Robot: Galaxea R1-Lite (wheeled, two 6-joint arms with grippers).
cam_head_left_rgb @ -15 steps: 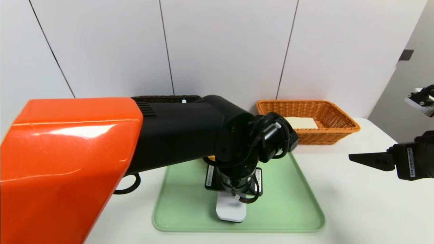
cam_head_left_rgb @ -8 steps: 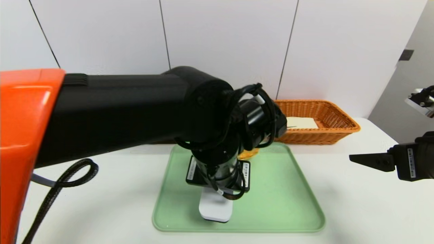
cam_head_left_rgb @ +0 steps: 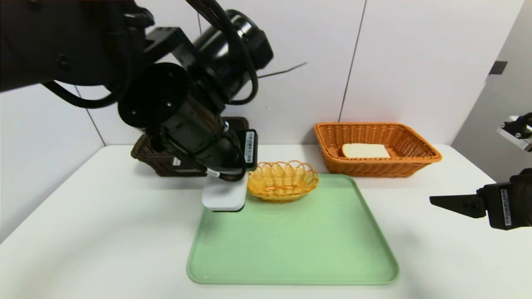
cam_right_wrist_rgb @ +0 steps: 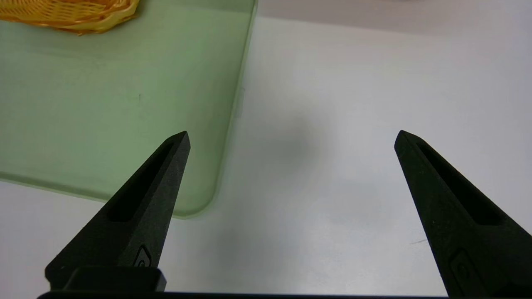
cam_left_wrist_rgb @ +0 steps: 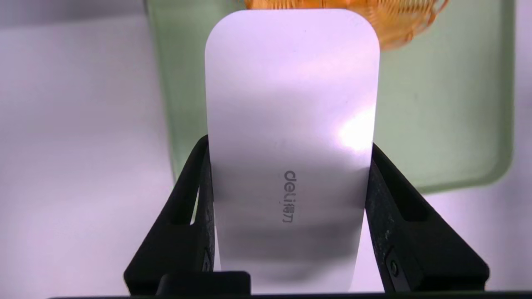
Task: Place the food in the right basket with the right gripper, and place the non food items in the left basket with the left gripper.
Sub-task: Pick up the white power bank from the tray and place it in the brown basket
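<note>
White case [cam_left_wrist_rgb: 291, 124] gripped between fingers of left gripper [cam_left_wrist_rgb: 289, 153], above tray's left side; right gripper [cam_right_wrist_rgb: 293, 139] held open over counter [cam_right_wrist_rgb: 332, 187]. "deli" lettering shown only in left wrist view.

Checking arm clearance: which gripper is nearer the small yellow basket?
Left. The left gripper, gripping the white case, is just left of the yellow basket; the right gripper hangs open well to its right, past the tray.

Bread [cam_head_left_rgb: 365, 150] in right basket [cam_head_left_rgb: 378, 168]; small basket [cam_head_left_rgb: 282, 182] on tray [cam_head_left_rgb: 293, 249].
</note>
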